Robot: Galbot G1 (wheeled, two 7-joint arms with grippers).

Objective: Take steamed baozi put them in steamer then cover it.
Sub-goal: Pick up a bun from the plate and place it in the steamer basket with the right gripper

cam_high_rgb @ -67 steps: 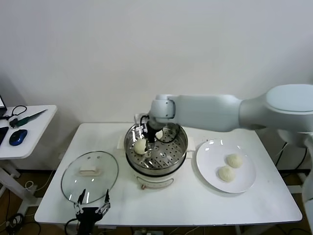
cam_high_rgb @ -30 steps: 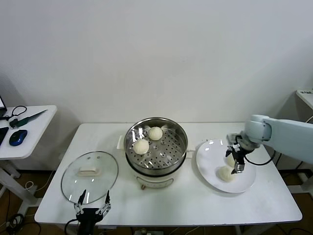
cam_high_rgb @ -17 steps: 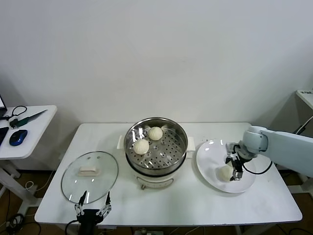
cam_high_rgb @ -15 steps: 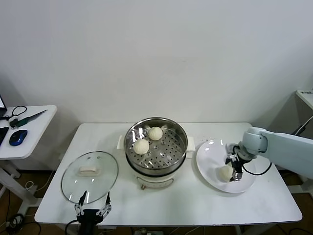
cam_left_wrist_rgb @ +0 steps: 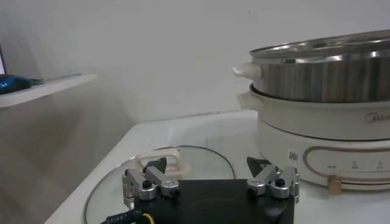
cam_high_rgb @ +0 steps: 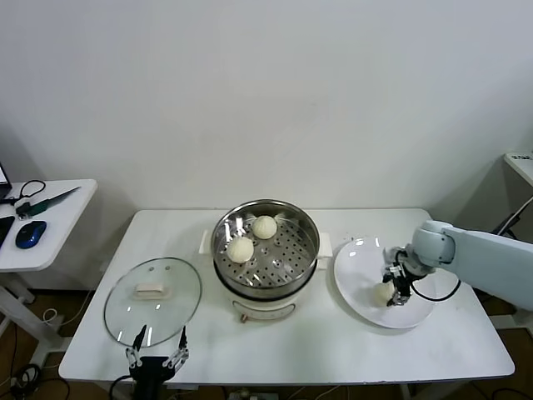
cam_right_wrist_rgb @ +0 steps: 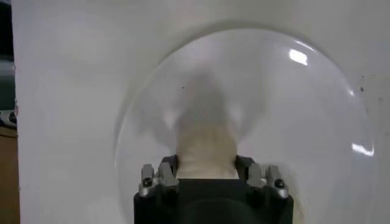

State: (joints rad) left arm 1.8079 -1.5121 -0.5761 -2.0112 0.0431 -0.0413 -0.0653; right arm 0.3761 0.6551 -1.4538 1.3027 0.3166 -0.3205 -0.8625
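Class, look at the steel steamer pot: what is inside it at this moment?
Inside the steamer, two baozi sit on the perforated tray. Whatever lies beneath the tray is hidden. The lid lies beside it.

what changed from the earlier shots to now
The right claw left the steamer, swung right to the plate, dropped and shut on a baozi. The two baozi in the steamer, the cover on the table and the open left claw at the near edge stayed put.

head: high, facing down at table [cam_high_rgb: 333,350] | wrists: low, close | shared: lid [cam_high_rgb: 152,300], perhaps
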